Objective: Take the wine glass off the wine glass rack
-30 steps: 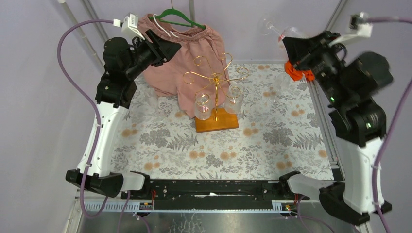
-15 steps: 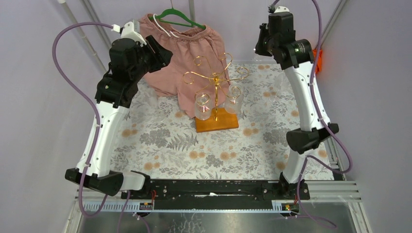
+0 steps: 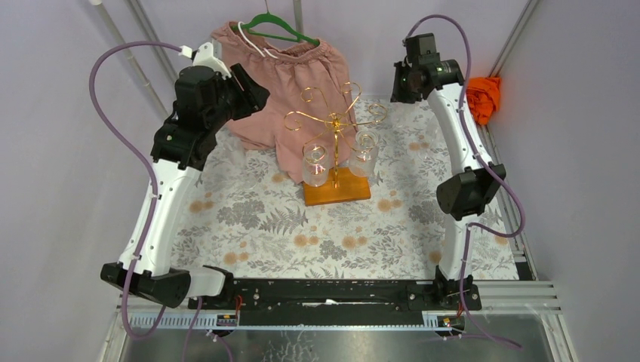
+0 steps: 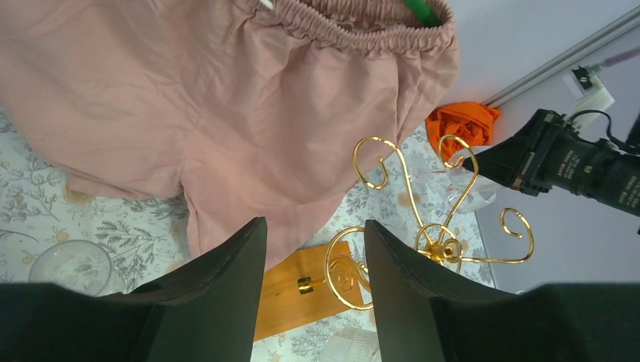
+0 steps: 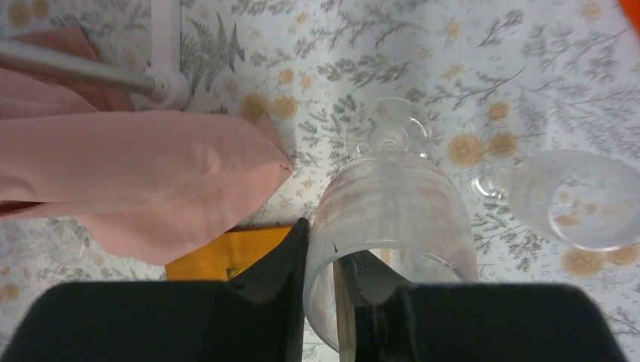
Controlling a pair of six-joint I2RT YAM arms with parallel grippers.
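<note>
The wine glass rack point(image 3: 335, 119) is a gold wire stand on an orange-brown wooden base point(image 3: 337, 188) at mid-table. Two glasses hang upside down from it point(image 3: 314, 166) point(image 3: 364, 154). My right gripper point(image 5: 324, 241) is shut on the rim of a clear wine glass point(image 5: 392, 196), one finger inside the bowl and one outside. It holds that glass high at the back right point(image 3: 400, 84), clear of the rack. My left gripper point(image 4: 315, 226) is open and empty, raised at the back left point(image 3: 253, 81) above the rack's curls point(image 4: 423, 226).
Pink shorts point(image 3: 290, 75) hang on a green hanger point(image 3: 281, 30) behind the rack. An orange cloth point(image 3: 483, 94) lies at the back right edge. One loose glass point(image 5: 573, 196) lies on the floral mat below my right gripper, another near the left point(image 4: 72, 264).
The right arm has moved down at the back right of the mat, still holding the glass. The left gripper has shifted slightly and opened a little wider.
</note>
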